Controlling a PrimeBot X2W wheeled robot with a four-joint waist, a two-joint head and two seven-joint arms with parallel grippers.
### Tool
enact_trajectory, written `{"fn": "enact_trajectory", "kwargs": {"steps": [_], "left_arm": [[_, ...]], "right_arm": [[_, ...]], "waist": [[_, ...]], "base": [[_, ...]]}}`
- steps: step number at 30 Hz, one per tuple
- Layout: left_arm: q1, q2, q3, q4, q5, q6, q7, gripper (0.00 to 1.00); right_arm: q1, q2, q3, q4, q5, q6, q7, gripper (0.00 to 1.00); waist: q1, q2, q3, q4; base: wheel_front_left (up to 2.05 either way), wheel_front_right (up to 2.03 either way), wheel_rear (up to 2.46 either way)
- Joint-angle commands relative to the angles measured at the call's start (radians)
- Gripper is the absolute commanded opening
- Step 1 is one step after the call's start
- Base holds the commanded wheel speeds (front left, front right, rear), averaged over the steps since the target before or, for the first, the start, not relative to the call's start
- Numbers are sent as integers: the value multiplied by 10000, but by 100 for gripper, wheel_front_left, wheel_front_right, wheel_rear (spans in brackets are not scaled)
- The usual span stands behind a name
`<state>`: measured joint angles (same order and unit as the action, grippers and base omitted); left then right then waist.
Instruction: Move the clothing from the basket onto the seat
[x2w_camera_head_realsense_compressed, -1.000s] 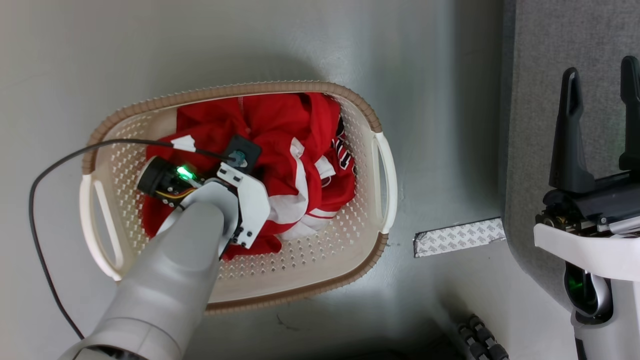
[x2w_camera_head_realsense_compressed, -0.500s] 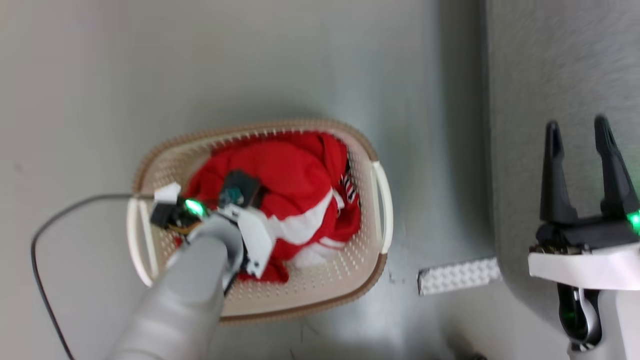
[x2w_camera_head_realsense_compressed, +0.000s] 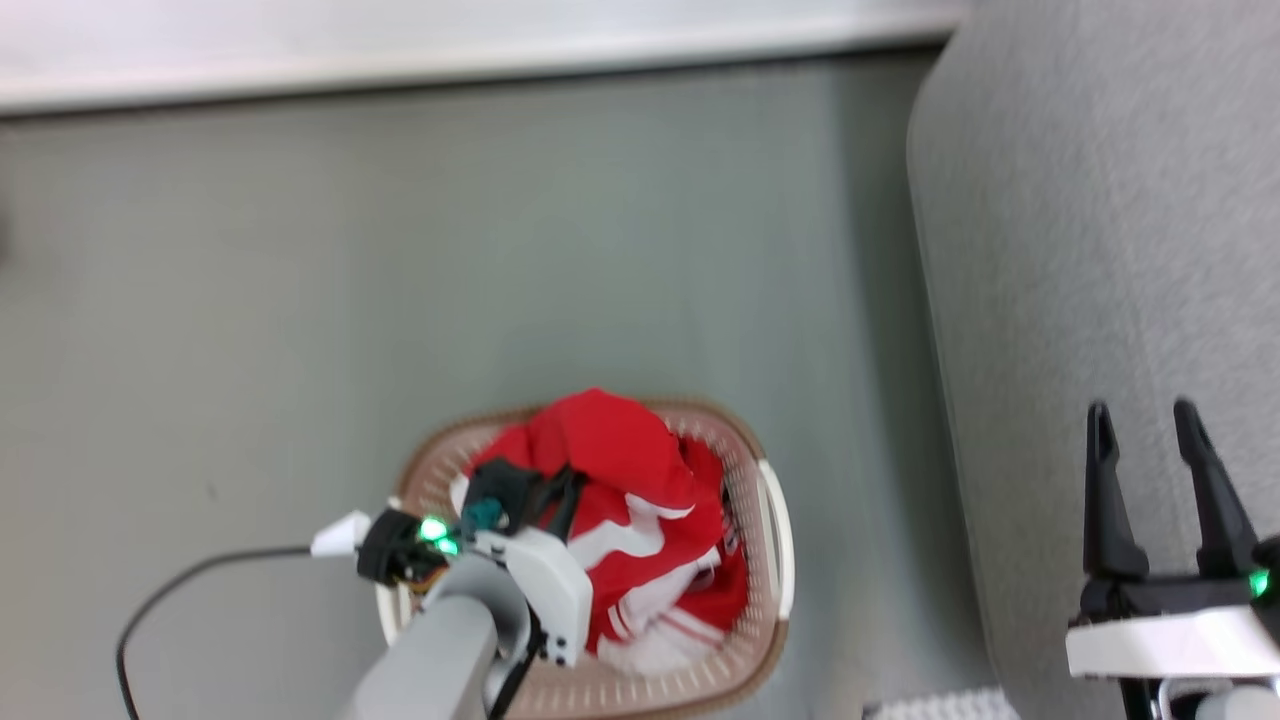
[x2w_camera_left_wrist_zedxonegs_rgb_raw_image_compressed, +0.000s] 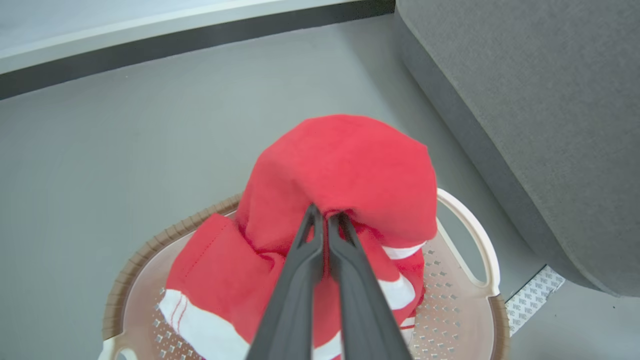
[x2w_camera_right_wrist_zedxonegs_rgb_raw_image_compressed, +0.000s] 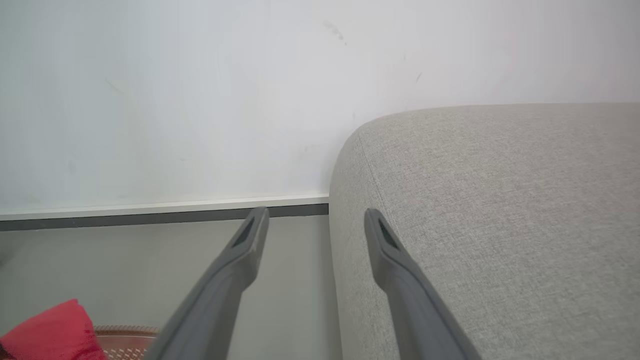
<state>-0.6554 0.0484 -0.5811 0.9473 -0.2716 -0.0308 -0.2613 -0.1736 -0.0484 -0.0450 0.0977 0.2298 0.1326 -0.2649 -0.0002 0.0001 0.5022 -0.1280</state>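
1. Change: a second ago the left gripper (x2w_camera_left_wrist_zedxonegs_rgb_raw_image_compressed: 326, 216) stood with its fingers apart, low in the pile. Now the two fingers are pressed together on a fold of the clothing (x2w_camera_left_wrist_zedxonegs_rgb_raw_image_compressed: 345, 160).
2. The pinched red fabric now stands in a peak above the brown rim of the basket (x2w_camera_left_wrist_zedxonegs_rgb_raw_image_compressed: 165, 237). Earlier it lay slumped inside.
3. The head view has also shifted, and the basket sits lower and smaller in it. That is the camera moving, not the basket.
4. Meaning for the task: the grasp looks made and the lift begun. The garment is not yet clear, since its white-banded lower part trails inside the basket walls.
5. More red fabric lies under the lifted piece, so I judge the job to be at an early stage.
6. Location: the basket stands on the floor (x2w_camera_head_realsense_compressed: 500, 250) just beside the rounded side edge of the seat (x2w_camera_left_wrist_zedxonegs_rgb_raw_image_compressed: 525, 100).
7. Left arm pose: the pale forearm reaches over the basket's near rim, wrist bent so the fingers angle down into the pile.
8. Right gripper (x2w_camera_head_realsense_compressed: 1142, 412): fingers well apart and holding nothing. It is poised over the seat's edge and points forward towards the wall.
9. Risk (judgement): the pinch is on a single fold, so the cloth may slip or drag a second garment up with it.
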Motion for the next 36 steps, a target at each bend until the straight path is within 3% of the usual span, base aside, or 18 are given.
{"fn": "enact_trajectory", "kwargs": {"steps": [1,20,36], "left_arm": [[309,37,-14,-175,-129,103,-36,0],[3309,710,1091,-3642,-541,1263,-33,0],[4920,1515,2086,-5338,-558,1882,-34,0]], "right_arm": [[262,-36,-86,92,-57,-35,8,100],[2105,-70,-301,960,-527,-35,8,100],[2745,-389,269,1391,-656,-35,8,100]], "waist": [[2,-1,-1127,302],[2,-1,-4402,766],[2,-1,-5410,1114]], "base": [[0,0,0],[0,0,0],[0,0,0]]}}
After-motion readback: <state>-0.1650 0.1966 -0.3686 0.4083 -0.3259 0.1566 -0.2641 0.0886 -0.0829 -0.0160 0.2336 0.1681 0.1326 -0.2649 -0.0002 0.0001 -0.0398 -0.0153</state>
